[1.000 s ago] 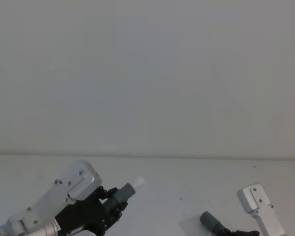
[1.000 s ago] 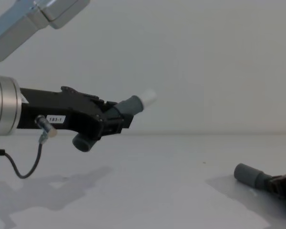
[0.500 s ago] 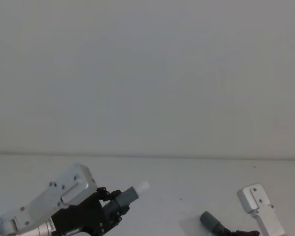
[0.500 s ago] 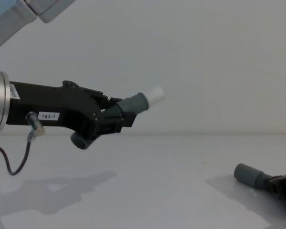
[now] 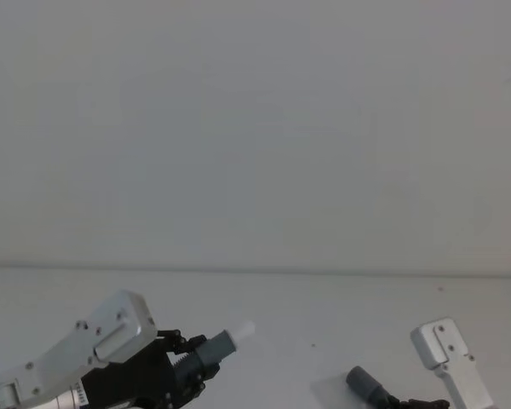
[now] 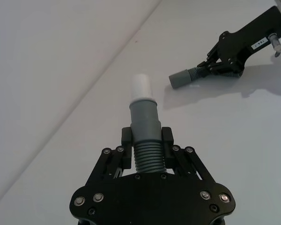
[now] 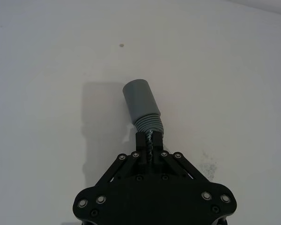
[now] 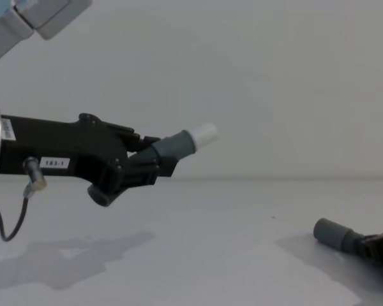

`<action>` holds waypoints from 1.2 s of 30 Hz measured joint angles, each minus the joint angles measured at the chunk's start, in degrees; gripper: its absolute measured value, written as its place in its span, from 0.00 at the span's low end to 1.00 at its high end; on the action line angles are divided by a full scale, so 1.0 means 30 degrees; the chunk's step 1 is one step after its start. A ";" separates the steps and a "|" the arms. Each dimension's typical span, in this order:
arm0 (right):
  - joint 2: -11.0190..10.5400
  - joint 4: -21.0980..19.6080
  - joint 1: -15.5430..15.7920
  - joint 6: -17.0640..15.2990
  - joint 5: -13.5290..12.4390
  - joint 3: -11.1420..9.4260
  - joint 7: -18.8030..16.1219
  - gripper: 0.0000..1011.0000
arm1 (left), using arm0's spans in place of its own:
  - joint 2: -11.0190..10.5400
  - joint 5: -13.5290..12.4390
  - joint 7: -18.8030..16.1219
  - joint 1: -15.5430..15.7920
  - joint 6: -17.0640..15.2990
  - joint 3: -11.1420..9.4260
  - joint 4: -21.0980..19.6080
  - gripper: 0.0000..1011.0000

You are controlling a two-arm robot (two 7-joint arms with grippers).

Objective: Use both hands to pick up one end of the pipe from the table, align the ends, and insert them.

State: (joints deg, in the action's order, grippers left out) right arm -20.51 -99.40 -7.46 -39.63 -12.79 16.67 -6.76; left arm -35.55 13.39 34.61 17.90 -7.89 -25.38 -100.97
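Observation:
My left gripper (image 8: 150,167) hangs above the table (image 8: 210,255) at the left, shut on the ribbed middle of one dark-grey pipe piece (image 8: 175,145). Its whitish tip (image 8: 204,134) points right and slightly up; the wrist view shows this tip (image 6: 141,86) past the grey collar. The other pipe piece (image 8: 335,234) lies on the table at the right, its smooth socket sleeve (image 7: 139,101) pointing left. My right gripper (image 7: 150,140) is shut on that piece's ribbed part, low against the table. In the head view, the left gripper (image 5: 187,375) and the socket sleeve (image 5: 364,385) sit near the bottom edge.
A pale wall rises behind the white table. A thin cable hangs from the left wrist (image 8: 3,223). The right arm's silver link (image 5: 447,358) stands over the right pipe piece. Open table surface lies between the two pipe pieces.
My left gripper has drawn back to the left with its pipe piece, which now lies flatter. The right gripper and its piece have not moved.

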 joint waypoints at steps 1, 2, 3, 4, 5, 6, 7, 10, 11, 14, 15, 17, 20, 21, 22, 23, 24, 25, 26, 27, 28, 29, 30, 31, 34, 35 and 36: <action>0.0000 0.0000 0.0000 0.0000 0.0000 0.0000 0.0000 0.06 | -0.0021 0.0012 0.0005 0.0014 0.0044 -0.0034 0.0109 0.33; 0.0000 0.0000 0.0000 0.0001 -0.0001 0.0000 0.0000 0.06 | -0.0025 0.0020 0.0006 0.0017 0.0074 -0.0042 0.0138 0.33; 0.0001 0.0000 0.0000 0.0000 -0.0001 0.0000 0.0000 0.06 | -0.0033 0.0027 0.0005 0.0023 0.0102 -0.0062 0.0198 0.33; 0.0001 -0.0001 0.0000 0.0000 0.0000 0.0000 0.0000 0.06 | -0.0043 0.0039 0.0006 0.0027 0.0157 -0.0087 0.0285 0.33; 0.0000 0.0000 0.0000 0.0000 -0.0001 0.0000 0.0000 0.06 | -0.0047 0.0049 0.0005 0.0027 0.0187 -0.0097 0.0328 0.33; 0.0000 0.0000 0.0000 0.0000 -0.0001 0.0000 0.0000 0.06 | -0.0056 0.0057 0.0004 0.0027 0.0215 -0.0113 0.0388 0.33; 0.0000 0.0000 -0.0001 0.0000 -0.0001 0.0000 0.0000 0.06 | -0.0069 0.0082 0.0000 0.0028 0.0277 -0.0140 0.0469 0.33; 0.0000 -0.0001 0.0000 0.0000 -0.0001 0.0001 0.0000 0.06 | -0.0101 0.0128 -0.0012 0.0003 0.0378 -0.0183 0.0626 0.33; 0.0000 0.0000 -0.0001 0.0001 -0.0001 0.0000 0.0000 0.06 | -0.0107 0.0147 -0.0015 -0.0004 0.0412 -0.0192 0.0661 0.33; 0.0000 0.0000 -0.0001 0.0001 -0.0001 0.0000 0.0000 0.06 | -0.0149 0.0206 -0.0019 -0.0031 0.0503 -0.0237 0.0802 0.33; 0.0000 -0.0001 0.0000 0.0000 -0.0001 0.0000 0.0000 0.06 | -0.0156 0.0223 -0.0019 -0.0039 0.0535 -0.0251 0.0844 0.33; 0.0000 -0.0001 -0.0001 0.0000 0.0000 0.0000 0.0000 0.06 | -0.0186 0.0270 -0.0017 -0.0049 0.0613 -0.0292 0.0939 0.33; 0.0000 0.0000 0.0001 0.0000 0.0000 0.0000 0.0000 0.06 | -0.0228 0.0331 0.0013 -0.0053 0.0712 -0.0357 0.1051 0.33; 0.0000 0.0000 -0.0001 0.0000 0.0000 0.0000 0.0000 0.06 | -0.0242 0.0346 0.0026 -0.0054 0.0737 -0.0376 0.1077 0.33; 0.0001 -0.0001 0.0000 0.0000 -0.0001 0.0000 0.0000 0.06 | -0.0253 0.0359 0.0041 -0.0054 0.0761 -0.0393 0.1099 0.33; 0.0001 0.0000 -0.0001 0.0000 -0.0001 0.0000 0.0000 0.06 | -0.0272 0.0372 0.0062 -0.0054 0.0781 -0.0417 0.1127 0.33; 0.0000 0.0000 0.0000 0.0000 0.0000 0.0001 0.0000 0.06 | -0.0292 0.0398 0.0101 -0.0054 0.0834 -0.0457 0.1163 0.33; 0.0000 0.0000 0.0000 0.0000 -0.0001 0.0000 0.0000 0.06 | -0.0308 0.0415 0.0134 -0.0053 0.0872 -0.0477 0.1184 0.33; 0.0001 -0.0001 -0.0001 0.0000 0.0000 0.0000 0.0000 0.06 | -0.0340 0.0437 0.0182 -0.0045 0.0925 -0.0526 0.1218 0.33; 0.0000 0.0000 -0.0001 0.0001 -0.0001 0.0000 0.0000 0.06 | -0.0351 0.0453 0.0222 -0.0040 0.0959 -0.0547 0.1233 0.33; 0.0000 0.0000 0.0000 0.0000 -0.0001 0.0000 0.0000 0.06 | -0.0366 0.0461 0.0238 -0.0031 0.0979 -0.0569 0.1250 0.33; 0.0000 -0.0001 0.0000 0.0001 -0.0001 -0.0001 0.0000 0.06 | -0.0380 0.0470 0.0262 -0.0021 0.1002 -0.0593 0.1263 0.33; 0.0000 0.0000 0.0000 0.0001 -0.0001 0.0000 0.0000 0.06 | -0.0400 0.0494 0.0326 0.0007 0.1054 -0.0633 0.1293 0.33; 0.0000 -0.0001 0.0000 0.0003 0.0002 0.0000 -0.0003 0.06 | -0.0408 0.0505 0.0349 0.0023 0.1069 -0.0655 0.1313 0.33; -0.0041 -0.0010 0.0009 0.0090 0.0023 0.0002 -0.0055 0.06 | -0.0454 0.0552 0.0456 0.0110 0.1155 -0.0737 0.1383 0.33; -0.0076 -0.0017 0.0016 0.0135 0.0033 0.0008 -0.0082 0.06 | -0.0461 0.0559 0.0481 0.0133 0.1172 -0.0758 0.1401 0.33; -0.0137 -0.0025 0.0027 0.0272 0.0056 0.0017 -0.0186 0.06 | -0.0477 0.0580 0.0537 0.0188 0.1206 -0.0800 0.1432 0.33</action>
State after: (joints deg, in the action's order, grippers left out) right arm -20.93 -99.47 -7.38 -38.82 -12.62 16.73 -7.32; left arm -36.98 15.13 36.22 18.46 -4.28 -27.78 -96.67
